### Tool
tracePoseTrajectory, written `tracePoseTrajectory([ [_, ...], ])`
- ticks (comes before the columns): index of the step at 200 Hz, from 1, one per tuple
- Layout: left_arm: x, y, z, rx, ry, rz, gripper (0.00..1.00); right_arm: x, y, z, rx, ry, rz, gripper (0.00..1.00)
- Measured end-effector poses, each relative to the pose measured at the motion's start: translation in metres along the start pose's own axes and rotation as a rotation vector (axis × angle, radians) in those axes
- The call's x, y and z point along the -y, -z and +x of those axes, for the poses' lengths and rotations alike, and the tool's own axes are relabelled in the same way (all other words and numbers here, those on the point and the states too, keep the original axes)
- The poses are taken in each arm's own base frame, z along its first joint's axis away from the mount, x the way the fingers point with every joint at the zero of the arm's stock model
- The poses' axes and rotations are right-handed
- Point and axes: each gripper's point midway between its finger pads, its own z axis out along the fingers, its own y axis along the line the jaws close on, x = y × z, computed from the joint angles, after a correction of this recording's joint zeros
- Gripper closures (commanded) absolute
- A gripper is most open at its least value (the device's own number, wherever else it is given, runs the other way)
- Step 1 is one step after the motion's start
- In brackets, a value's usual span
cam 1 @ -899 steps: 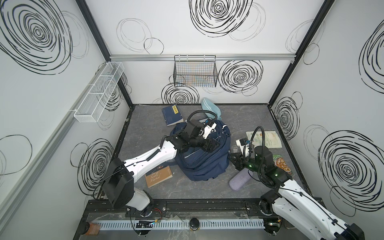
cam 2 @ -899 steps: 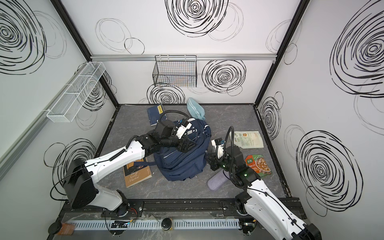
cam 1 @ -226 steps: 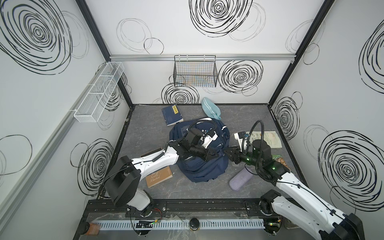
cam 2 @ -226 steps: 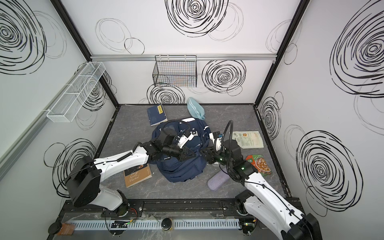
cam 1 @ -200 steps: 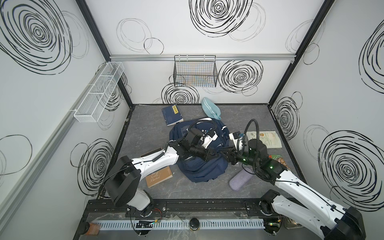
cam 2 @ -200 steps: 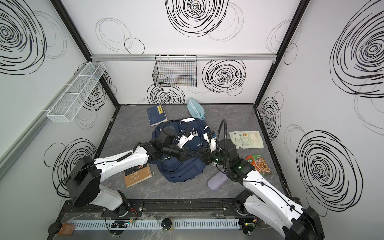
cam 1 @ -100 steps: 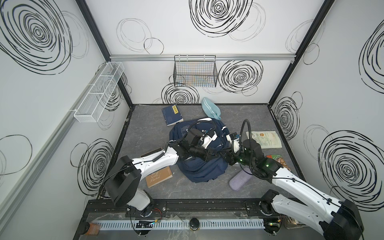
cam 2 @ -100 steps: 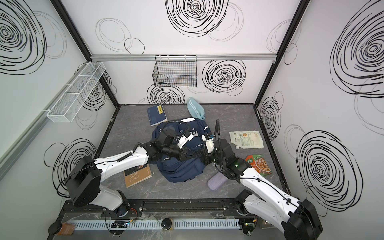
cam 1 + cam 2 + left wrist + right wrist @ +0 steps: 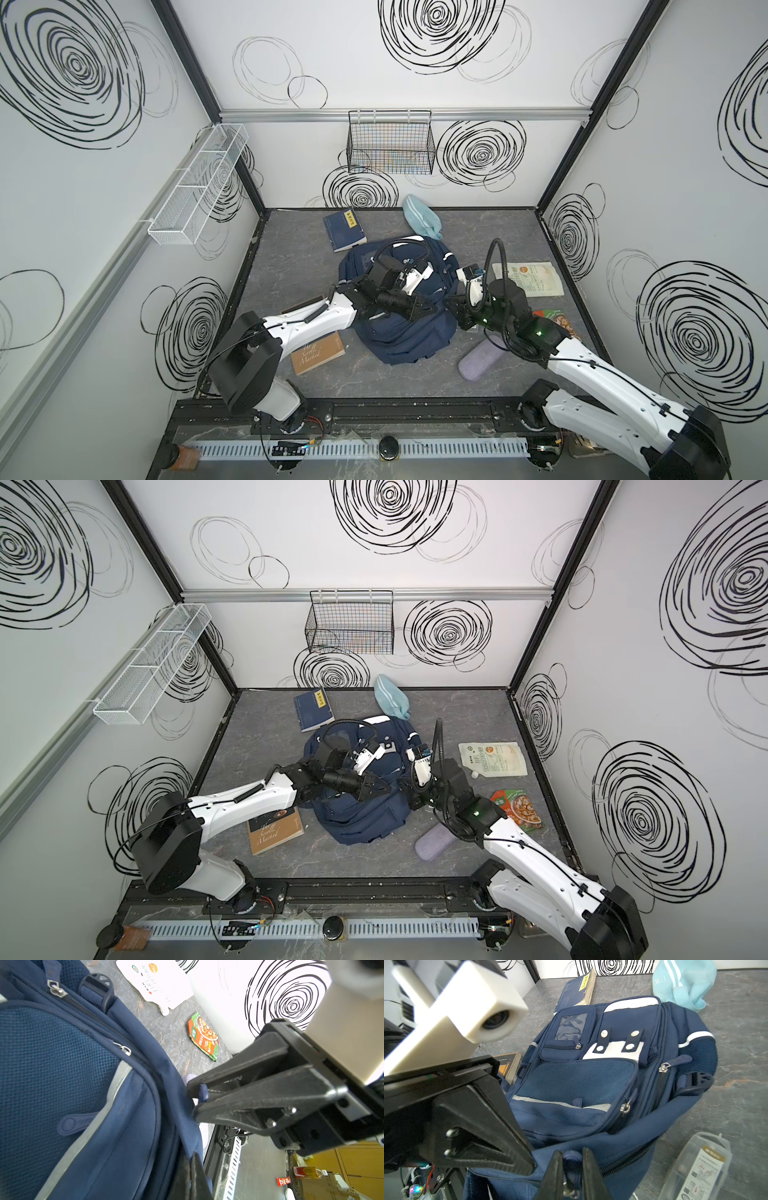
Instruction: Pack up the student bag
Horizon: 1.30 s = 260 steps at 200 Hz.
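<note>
The student bag (image 9: 399, 332) lies in the middle of the gray desk (image 9: 291, 257). The left claw (image 9: 432, 309) is clenched tight on the bag's cloth edge. Right beside it, the right claw (image 9: 192, 1098) pinches a small blue zip tab (image 9: 203, 1093) on the bag.

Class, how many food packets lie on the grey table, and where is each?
2. The white pouch lies to the right of the student bag. The orange-and-green packet lies nearer the front than that pouch, apart from it. The bag may hide others.
</note>
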Motion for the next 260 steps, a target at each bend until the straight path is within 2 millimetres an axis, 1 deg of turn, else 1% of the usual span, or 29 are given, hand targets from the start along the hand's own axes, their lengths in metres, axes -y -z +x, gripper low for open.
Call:
tracePoseTrajectory([
  [7, 0.000, 0.000, -0.001, 0.002, 0.002, 0.002, 1.00, -0.001, 0.001, -0.001, 0.005, 0.006, -0.004, 0.98],
  [17, 0.000, 0.001, -0.002, 0.005, 0.007, 0.004, 1.00, -0.003, 0.003, -0.001, 0.013, 0.010, -0.015, 1.00],
  [60, -0.002, 0.003, -0.002, 0.012, 0.043, 0.029, 1.00, -0.015, 0.010, 0.002, 0.059, 0.030, -0.103, 1.00],
  [95, 0.002, 0.005, -0.003, 0.013, 0.089, 0.065, 1.00, -0.027, 0.021, 0.007, 0.127, 0.070, -0.186, 1.00],
  [122, 0.004, 0.008, -0.008, 0.024, 0.121, 0.079, 1.00, -0.044, 0.030, 0.010, 0.192, 0.119, -0.275, 1.00],
  [144, 0.010, 0.010, -0.017, 0.041, 0.145, 0.090, 1.00, -0.059, 0.034, 0.016, 0.217, 0.161, -0.334, 1.00],
  [177, 0.018, 0.013, -0.036, 0.102, 0.187, 0.103, 1.00, -0.082, 0.040, 0.017, 0.242, 0.227, -0.405, 1.00],
  [212, 0.021, 0.015, -0.052, 0.163, 0.230, 0.103, 1.00, -0.097, 0.043, 0.020, 0.255, 0.282, -0.443, 1.00],
  [234, 0.020, 0.015, -0.057, 0.186, 0.259, 0.098, 1.00, -0.102, 0.043, 0.021, 0.268, 0.301, -0.446, 1.00],
  [260, 0.020, 0.016, -0.063, 0.213, 0.289, 0.083, 1.00, -0.109, 0.039, 0.026, 0.265, 0.317, -0.452, 1.00],
])
